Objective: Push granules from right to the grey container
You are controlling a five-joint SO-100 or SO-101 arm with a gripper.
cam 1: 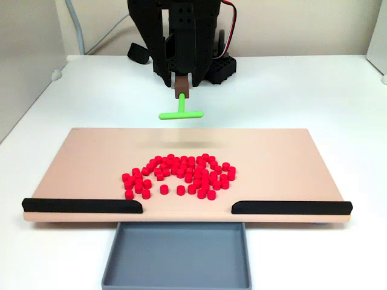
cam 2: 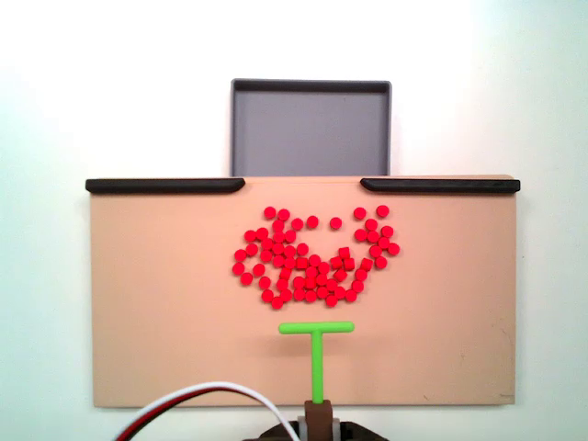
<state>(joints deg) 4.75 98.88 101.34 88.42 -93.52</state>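
The granules (cam 1: 179, 176) lie in a loose, roughly crescent-shaped cluster on the middle of the tan board (cam 1: 78, 163), a few stragglers sitting on the side nearest the grey container (cam 1: 176, 278). In the other fixed view the same red cluster (cam 2: 312, 262) spreads across the board's centre (cam 2: 147, 303), with two single pellets apart from the rest toward the tray. The grey container (cam 2: 310, 170) sits on the white surface (cam 1: 290, 90) just beyond the board's edge, lined up with the gap between the two black strips (cam 1: 81, 205), one on each side of that opening (cam 2: 165, 185). No pellets are seen inside it.

The black arm (cam 1: 181, 36) stands at the far side of the board. Its claw (cam 1: 181, 90) is clenched on a brown holder carrying the green T-shaped pusher (cam 1: 181, 113), which hangs above the surface and casts a faint shadow on the board. From above, the pusher's crossbar (cam 2: 316, 327) sits just beside the near edge of the cluster, apart from it, its stem running back toward the claw (cam 2: 318, 421) at the bottom edge. Red and white cables (cam 2: 207, 400) curve in beside it
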